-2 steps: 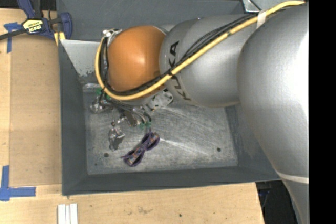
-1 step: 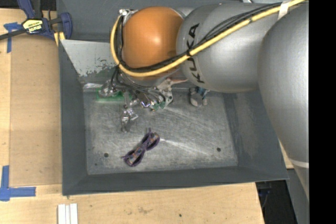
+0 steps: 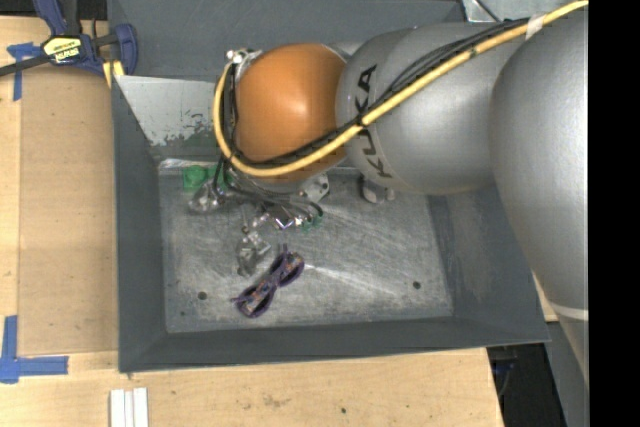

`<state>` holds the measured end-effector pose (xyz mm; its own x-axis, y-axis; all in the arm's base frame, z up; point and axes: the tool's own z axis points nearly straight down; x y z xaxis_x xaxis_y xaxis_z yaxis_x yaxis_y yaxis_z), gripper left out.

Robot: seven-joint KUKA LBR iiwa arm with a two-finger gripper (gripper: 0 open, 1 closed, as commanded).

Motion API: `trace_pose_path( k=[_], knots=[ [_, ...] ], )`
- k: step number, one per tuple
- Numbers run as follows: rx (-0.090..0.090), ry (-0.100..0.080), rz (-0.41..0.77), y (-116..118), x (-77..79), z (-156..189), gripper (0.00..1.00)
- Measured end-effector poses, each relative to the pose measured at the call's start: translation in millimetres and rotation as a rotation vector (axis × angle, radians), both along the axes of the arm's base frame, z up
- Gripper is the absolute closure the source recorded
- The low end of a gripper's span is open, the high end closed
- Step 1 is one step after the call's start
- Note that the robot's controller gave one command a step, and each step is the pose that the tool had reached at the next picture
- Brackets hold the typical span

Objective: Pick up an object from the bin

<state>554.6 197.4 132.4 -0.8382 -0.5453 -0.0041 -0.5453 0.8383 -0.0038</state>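
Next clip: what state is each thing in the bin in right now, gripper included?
gripper: down inside the bin, close above its floor, next to the purple glasses.
purple glasses: lying on the bin floor near the front wall, not lifted.
green thing: resting at the back left of the floor, beside the arm's orange cover.

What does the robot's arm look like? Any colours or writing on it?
The arm is big, round and shiny silver-grey, like fat tubes joined together. Black letters on it spell KUKA. At its wrist sits a smooth orange cover shaped like a ball. A yellow cable and a black one beside it run along the arm and loop round the cover.
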Motion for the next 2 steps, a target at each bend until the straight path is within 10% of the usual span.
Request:
trace_pose_path(
  k=[1, 2],
  knots=[
    [0.001, 0.003, 0.153, -25.1, -35.3, 101.9, 1.0],
    [0.002, 0.004, 0.152, -24.8, -35.6, 101.4, 0.0]
  ],
)
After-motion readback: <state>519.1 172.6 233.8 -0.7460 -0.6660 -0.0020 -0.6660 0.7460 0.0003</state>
